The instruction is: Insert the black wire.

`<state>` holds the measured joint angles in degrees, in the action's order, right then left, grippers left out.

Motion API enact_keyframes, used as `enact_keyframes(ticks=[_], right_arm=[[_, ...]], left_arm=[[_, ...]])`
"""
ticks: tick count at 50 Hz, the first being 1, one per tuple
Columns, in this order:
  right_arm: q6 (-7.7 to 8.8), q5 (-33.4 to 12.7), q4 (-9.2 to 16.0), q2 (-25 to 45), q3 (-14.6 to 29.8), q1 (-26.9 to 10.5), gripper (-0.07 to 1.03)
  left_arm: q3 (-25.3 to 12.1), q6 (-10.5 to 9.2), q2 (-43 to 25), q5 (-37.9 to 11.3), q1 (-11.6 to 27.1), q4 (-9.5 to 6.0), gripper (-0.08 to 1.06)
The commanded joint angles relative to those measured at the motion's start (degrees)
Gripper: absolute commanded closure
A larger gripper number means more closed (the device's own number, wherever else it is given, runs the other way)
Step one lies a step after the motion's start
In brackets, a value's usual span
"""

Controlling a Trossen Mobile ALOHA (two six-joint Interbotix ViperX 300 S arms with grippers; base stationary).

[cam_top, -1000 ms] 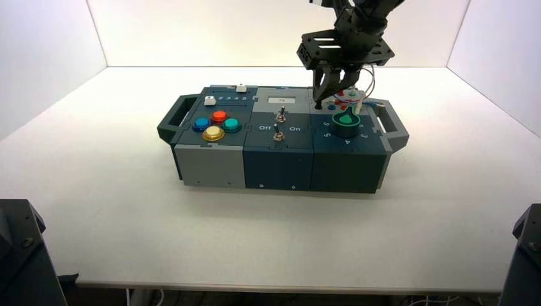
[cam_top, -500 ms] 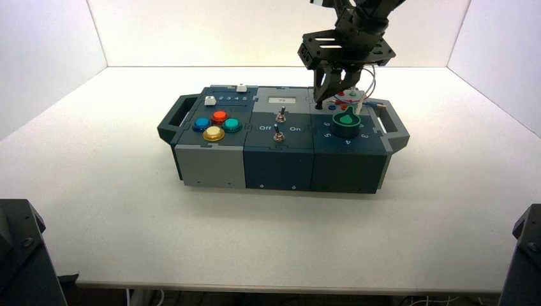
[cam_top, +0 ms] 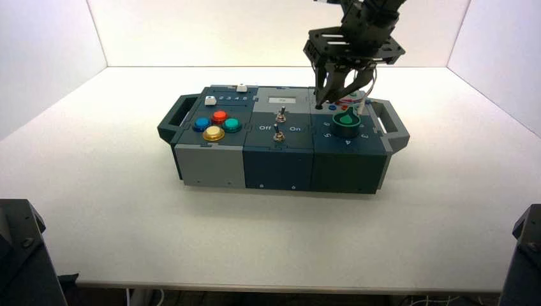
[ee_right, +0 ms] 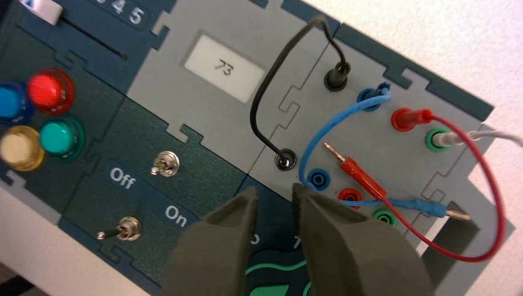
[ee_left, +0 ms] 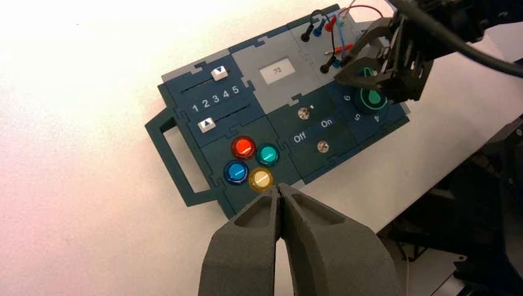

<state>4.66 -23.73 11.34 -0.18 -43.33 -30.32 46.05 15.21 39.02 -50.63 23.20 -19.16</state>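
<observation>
The black wire (ee_right: 262, 105) arcs over the box's grey wire panel (ee_right: 370, 132). One of its plugs (ee_right: 336, 77) stands in the far black socket, the other (ee_right: 285, 160) in the near black socket. My right gripper (ee_right: 274, 191) hovers just above that near plug, open, with nothing between its fingers. In the high view the right gripper (cam_top: 341, 97) hangs over the box's back right corner, above the black plug (cam_top: 318, 107). My left gripper (ee_left: 280, 191) is shut and empty, held off the box's button end.
On the panel a blue wire (ee_right: 321, 132), a red wire (ee_right: 490, 185) and a white wire (ee_right: 493, 137) are each plugged at one end. A loose red plug (ee_right: 354, 169) lies there. The green knob (cam_top: 345, 122), two toggle switches (cam_top: 279, 125) and coloured buttons (cam_top: 217, 125) are nearby.
The right gripper has opened and let go of the black plug, rising slightly. The plug stays upright in its socket. The left arm has not moved.
</observation>
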Motion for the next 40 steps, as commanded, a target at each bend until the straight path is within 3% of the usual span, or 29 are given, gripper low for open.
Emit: enact_keyframes(ticks=[1,25,40], right_arm=[[-0.09,-0.62,0.26,-3.34,1.23,-0.18,0.58],[-0.35,-10.11,0.7,-15.21,0.35,-0.18,0.58],[-0.26,-16.44,0.62,-18.54,-0.44,-0.18,0.58]], left_arm=[[-1.58,-0.18,0.53,0.0,0.0,0.0,1.01],[-1.85,-0.09,-0.35,-0.97,-0.09,0.0,1.01],[-1.67,-0.09,-2.37,-1.49,0.0,0.0,1.01]])
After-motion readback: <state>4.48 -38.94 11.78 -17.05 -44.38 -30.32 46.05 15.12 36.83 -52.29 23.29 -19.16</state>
